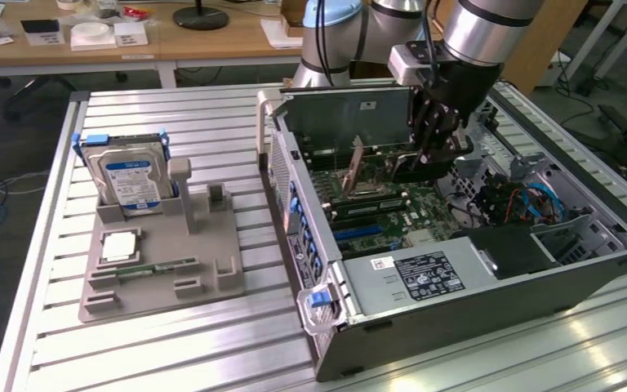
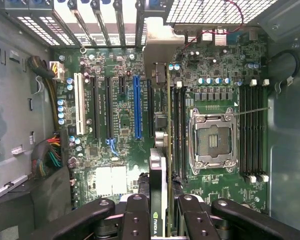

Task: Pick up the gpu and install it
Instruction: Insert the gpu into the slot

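The gripper (image 1: 424, 163) is down inside the open computer case (image 1: 488, 286), hanging above the motherboard (image 2: 120, 125). It is clamped part-way shut, and it has the gpu (image 2: 160, 150). In the wrist view the black fingers (image 2: 138, 216) press on both flat sides of the card, which stands on edge between them. The card runs away from the gripper, and its metal bracket (image 2: 159, 47) is still short of the case's slotted rear wall. It sits over the board between the blue slot (image 2: 137, 107) and the black slots next to the CPU socket (image 2: 212, 140). Whether its lower edge is in a slot cannot be told.

In the exterior view the card's brownish metal bracket shows to the left of the gripper. To the exterior view's left, well apart from the case, the grey fixture (image 1: 161, 269) carries the blue-labelled hard drive (image 1: 128, 175) upright and the green memory stick (image 1: 159, 268) lying flat.
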Controlling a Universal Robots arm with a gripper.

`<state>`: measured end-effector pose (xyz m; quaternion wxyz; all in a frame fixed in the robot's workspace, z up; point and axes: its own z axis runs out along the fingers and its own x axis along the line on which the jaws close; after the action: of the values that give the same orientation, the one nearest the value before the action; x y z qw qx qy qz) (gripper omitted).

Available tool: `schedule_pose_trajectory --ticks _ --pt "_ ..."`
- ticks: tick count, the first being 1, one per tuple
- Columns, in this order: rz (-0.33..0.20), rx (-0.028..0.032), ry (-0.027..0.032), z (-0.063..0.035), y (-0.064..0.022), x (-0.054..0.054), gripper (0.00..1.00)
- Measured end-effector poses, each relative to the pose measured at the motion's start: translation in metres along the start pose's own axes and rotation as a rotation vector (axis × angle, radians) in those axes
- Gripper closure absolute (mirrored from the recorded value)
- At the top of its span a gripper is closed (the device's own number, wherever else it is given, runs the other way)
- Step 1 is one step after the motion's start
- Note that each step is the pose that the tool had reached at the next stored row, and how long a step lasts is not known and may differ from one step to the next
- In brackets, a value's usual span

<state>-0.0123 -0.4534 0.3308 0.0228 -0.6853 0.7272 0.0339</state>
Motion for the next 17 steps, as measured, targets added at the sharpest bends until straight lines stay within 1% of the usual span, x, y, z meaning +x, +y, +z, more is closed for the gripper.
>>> schedule_pose_trajectory --ticks 3,8,11,17 --pt "0.0 0.0001 -0.0003 0.0006 0.0 0.0 0.74" --pt "0.0 0.0 -0.0001 0.0081 -0.0002 0.001 0.74" --pt "0.0 0.0 -0.0001 0.0106 -0.0002 0.001 0.74" --pt "0.0 0.0 0.0 0.0114 -0.0002 0.001 0.74"
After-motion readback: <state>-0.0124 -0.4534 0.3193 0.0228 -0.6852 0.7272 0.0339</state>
